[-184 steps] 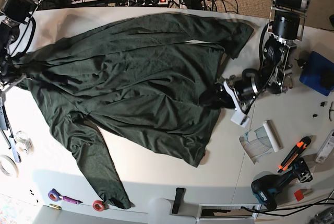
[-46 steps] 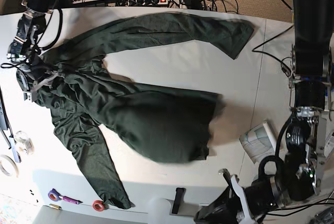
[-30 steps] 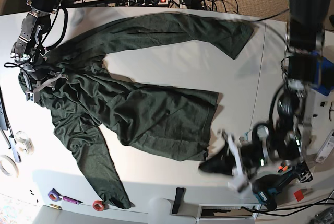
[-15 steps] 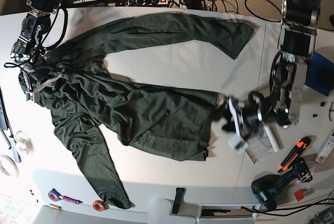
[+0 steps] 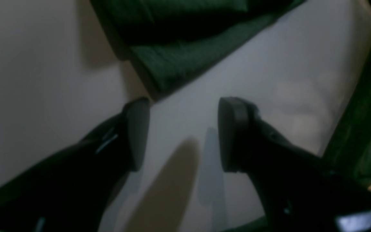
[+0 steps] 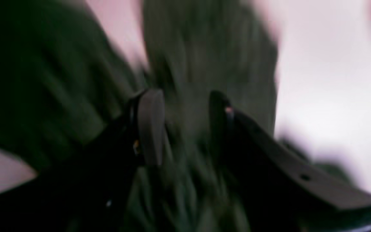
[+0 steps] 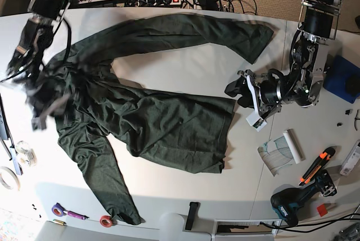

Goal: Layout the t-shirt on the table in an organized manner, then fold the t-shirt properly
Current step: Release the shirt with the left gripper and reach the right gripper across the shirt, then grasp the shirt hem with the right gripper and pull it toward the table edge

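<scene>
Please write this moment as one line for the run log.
stage: layout | t-shirt: wrinkled, not folded | left gripper: open, over bare table beside hem | right gripper: open over t-shirt, blurred

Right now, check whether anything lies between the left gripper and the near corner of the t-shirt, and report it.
Nothing visible does. The left gripper is open over bare table, and the hem corner of the t-shirt lies just ahead of it, with only tabletop between them.

Bare table (image 7: 180, 67) btwn sleeve (image 7: 197, 30) & hem (image 7: 225, 123), drill (image 7: 295, 203) + cutter (image 7: 316, 165) crowd corner (tight)
</scene>
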Robot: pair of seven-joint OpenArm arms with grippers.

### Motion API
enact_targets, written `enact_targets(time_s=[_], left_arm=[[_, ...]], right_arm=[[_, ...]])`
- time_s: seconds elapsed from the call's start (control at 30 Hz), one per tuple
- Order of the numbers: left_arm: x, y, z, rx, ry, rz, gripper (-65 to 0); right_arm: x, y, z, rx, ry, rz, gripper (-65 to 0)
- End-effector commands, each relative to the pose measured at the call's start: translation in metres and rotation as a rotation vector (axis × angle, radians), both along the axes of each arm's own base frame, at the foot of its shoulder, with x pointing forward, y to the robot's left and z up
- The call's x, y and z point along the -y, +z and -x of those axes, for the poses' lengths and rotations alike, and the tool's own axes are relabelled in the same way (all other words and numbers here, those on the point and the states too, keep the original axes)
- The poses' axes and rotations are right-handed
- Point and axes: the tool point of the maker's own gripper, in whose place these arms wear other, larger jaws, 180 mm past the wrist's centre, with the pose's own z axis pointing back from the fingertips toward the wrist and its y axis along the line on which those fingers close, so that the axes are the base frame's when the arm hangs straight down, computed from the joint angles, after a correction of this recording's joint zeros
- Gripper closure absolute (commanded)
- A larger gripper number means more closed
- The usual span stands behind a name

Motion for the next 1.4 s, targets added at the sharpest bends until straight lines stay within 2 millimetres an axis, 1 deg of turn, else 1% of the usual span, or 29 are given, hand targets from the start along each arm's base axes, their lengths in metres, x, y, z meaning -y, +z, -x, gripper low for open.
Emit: enact_targets(time_s=[0.0,0.07,0.13,0.2,0.27,0.37,0.5,0.53,0.6,0.7,0.8,0.93,1.03,1.17,1.3,1.33,1.37], left_arm=[[0.001,0.015,-0.012,0.047,0.010,0.026,-34.5],[0.000,0.015,-0.013,0.052,0.022,0.030,-34.5],[0.000,0.016,-0.014,0.057,0.027,0.033,-33.4],[0.001,0.017,-0.015,0.061,0.029,0.038,-31.1],[0.002,0.018,-0.016,0.068,0.032,0.047,-30.6],[0.008,0.019,-0.016,0.067,0.033,0.060,-30.6],[0.010,0.017,-0.014,0.061,0.031,0.064,-30.6],[0.010,0.016,-0.013,0.058,0.032,0.064,-30.6],[0.010,0.013,-0.009,0.048,0.032,0.065,-30.6],[0.010,0.007,-0.004,0.035,0.031,0.061,-30.6],[0.008,0.003,0.000,0.028,0.031,0.046,-30.6],[0.009,0.005,-0.002,0.042,0.037,0.056,-30.6],[0.009,0.006,-0.003,0.048,0.040,0.062,-30.6],[0.010,0.006,-0.003,0.048,0.039,0.063,-30.6],[0.009,0.006,-0.003,0.048,0.040,0.062,-30.6],[0.009,0.006,-0.003,0.048,0.040,0.062,-30.6],[0.009,0.006,-0.004,0.049,0.041,0.064,-30.6]], right_arm=[[0.000,0.025,-0.010,0.065,0.007,0.018,-23.2],[-0.014,0.037,-0.019,0.102,0.022,-0.003,-23.2],[-0.036,0.038,-0.028,0.117,0.066,-0.027,-23.2],[-0.065,0.035,-0.035,0.112,0.129,-0.028,-23.2],[-0.099,0.028,-0.042,0.101,0.202,0.002,-23.2],[-0.150,0.020,-0.055,0.110,0.292,0.110,-23.2],[-0.204,0.016,-0.088,0.164,0.308,0.224,-23.2],[-0.217,0.013,-0.097,0.167,0.316,0.236,-23.2],[-0.243,0.000,-0.111,0.139,0.362,0.255,-23.2],[-0.271,-0.027,-0.128,0.056,0.423,0.276,-23.3],[-0.289,-0.048,-0.136,-0.034,0.461,0.274,-23.7],[-0.300,-0.058,-0.141,-0.087,0.481,0.254,-28.0],[-0.300,-0.064,-0.139,-0.105,0.482,0.254,-28.0],[-0.298,-0.078,-0.130,-0.145,0.482,0.257,-27.9],[-0.298,-0.087,-0.124,-0.160,0.484,0.252,-27.8],[-0.298,-0.088,-0.123,-0.160,0.485,0.250,-25.9],[-0.298,-0.089,-0.122,-0.163,0.485,0.251,-20.6]])
